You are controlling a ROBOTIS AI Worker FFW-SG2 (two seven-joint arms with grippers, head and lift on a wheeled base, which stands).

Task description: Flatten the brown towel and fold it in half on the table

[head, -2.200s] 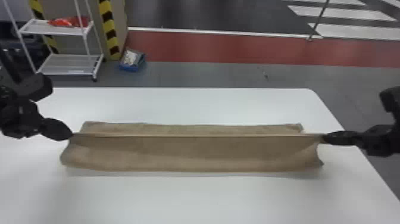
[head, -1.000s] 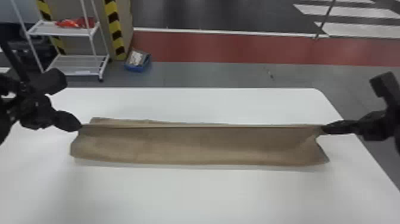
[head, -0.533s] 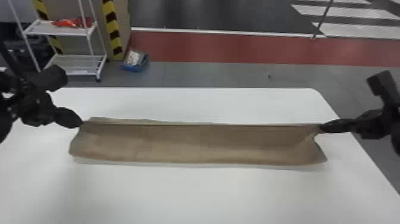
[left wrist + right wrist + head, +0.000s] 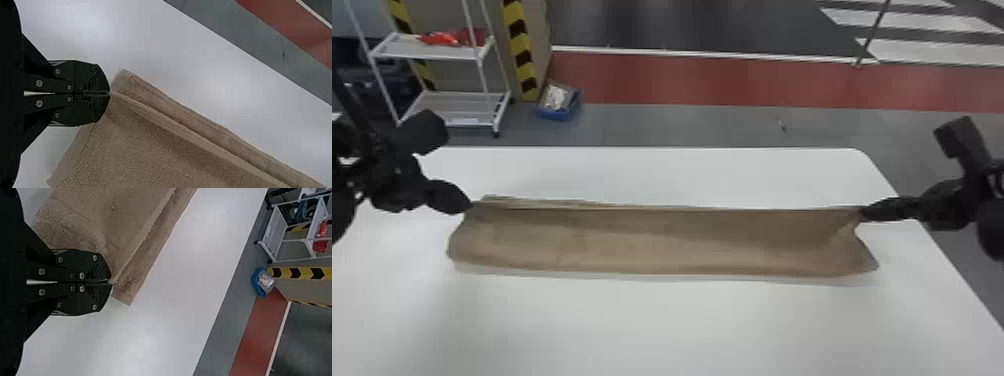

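Note:
The brown towel [image 4: 662, 242] lies as a long doubled strip across the white table [image 4: 672, 325], its upper edge pulled straight between my two grippers. My left gripper [image 4: 470, 204] holds the left end of that edge, and my right gripper [image 4: 866, 215] the right end, where the cloth puckers into a crease. In the left wrist view, my left gripper [image 4: 109, 93] is shut on the corner of the towel [image 4: 156, 149], with another layer lying just beyond. The right wrist view has my right gripper [image 4: 111, 282] shut on the opposite corner of the towel [image 4: 105, 219].
Beyond the table's far edge, a white wire shelf [image 4: 432, 50] stands at the back left, with a blue bin [image 4: 559, 102] on the floor beside it. Bare table surface lies in front of the towel and behind it.
Over the last two seconds both grippers moved away toward the table's far side, carrying the held edge over the far layer. In the last half second they hardly moved.

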